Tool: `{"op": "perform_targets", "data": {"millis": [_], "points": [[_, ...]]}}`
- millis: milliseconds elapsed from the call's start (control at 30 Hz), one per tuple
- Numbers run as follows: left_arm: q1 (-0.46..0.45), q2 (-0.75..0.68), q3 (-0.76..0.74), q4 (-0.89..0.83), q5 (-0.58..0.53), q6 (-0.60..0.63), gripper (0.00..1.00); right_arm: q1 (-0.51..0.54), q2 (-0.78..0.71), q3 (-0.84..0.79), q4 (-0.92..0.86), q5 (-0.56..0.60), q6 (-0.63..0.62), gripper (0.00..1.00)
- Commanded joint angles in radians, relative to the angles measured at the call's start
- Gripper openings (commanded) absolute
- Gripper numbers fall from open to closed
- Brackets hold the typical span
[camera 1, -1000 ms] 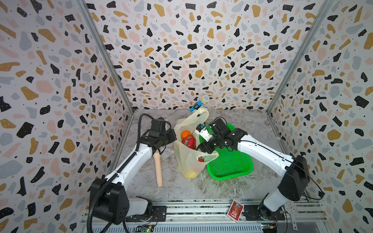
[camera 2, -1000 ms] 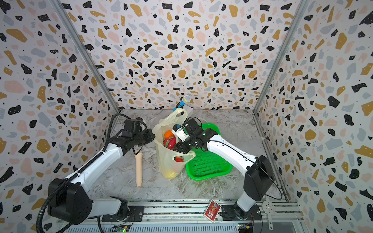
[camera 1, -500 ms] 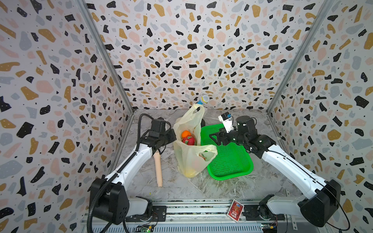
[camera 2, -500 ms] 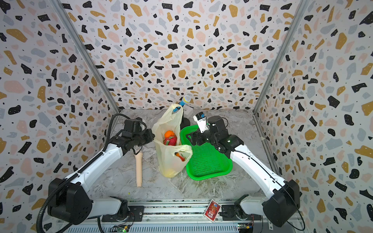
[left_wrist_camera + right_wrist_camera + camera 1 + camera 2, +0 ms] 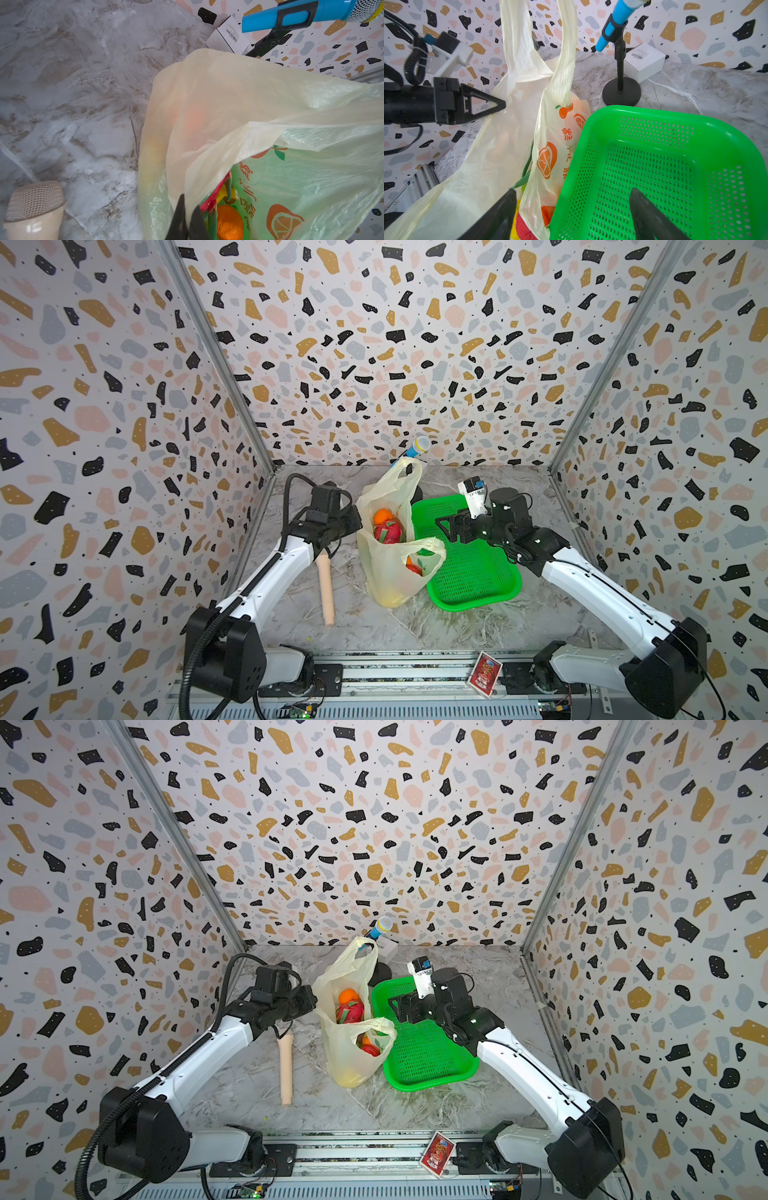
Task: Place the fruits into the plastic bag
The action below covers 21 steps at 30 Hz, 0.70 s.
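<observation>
On the marble tabletop point(image 5: 415, 626), mid-cell: plastic bag point(image 5: 390, 572) stands upright, mouth open, one handle loop up, its side against the green basket point(image 5: 478, 572). Beige cylinder point(image 5: 326, 593) lies flat on the bag's other side, apart from it. Left gripper point(image 5: 185, 218) jaws pinched together on the bag's rim. Right gripper point(image 5: 442, 526) jaws wide apart, holding nothing, over the basket's bag-side edge. Inside the bag: dragon fruit point(image 5: 388, 531), orange point(image 5: 383, 516) touching it, more fruit lower down behind the film.
</observation>
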Motion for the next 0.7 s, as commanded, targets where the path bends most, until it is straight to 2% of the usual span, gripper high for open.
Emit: {"op": "perform_targets", "data": {"millis": [0, 133, 300, 500, 667], "points": [[0.002, -0.013, -0.008, 0.020, -0.009, 0.018, 0.00, -0.004, -0.132, -0.020, 0.065, -0.053, -0.031, 0.86], [0.002, -0.005, -0.007, 0.022, -0.009, 0.021, 0.00, 0.029, -0.200, -0.052, -0.015, -0.112, -0.028, 0.86], [0.002, 0.008, -0.004, 0.021, -0.009, 0.024, 0.00, 0.169, -0.276, -0.179, -0.044, 0.002, 0.019, 0.86], [0.002, 0.011, 0.000, 0.017, -0.012, 0.026, 0.00, 0.251, -0.259, -0.304, 0.030, 0.001, 0.117, 0.86], [0.001, 0.005, -0.001, 0.013, -0.018, 0.028, 0.00, 0.252, -0.203, -0.317, 0.075, 0.043, 0.132, 0.85]]}}
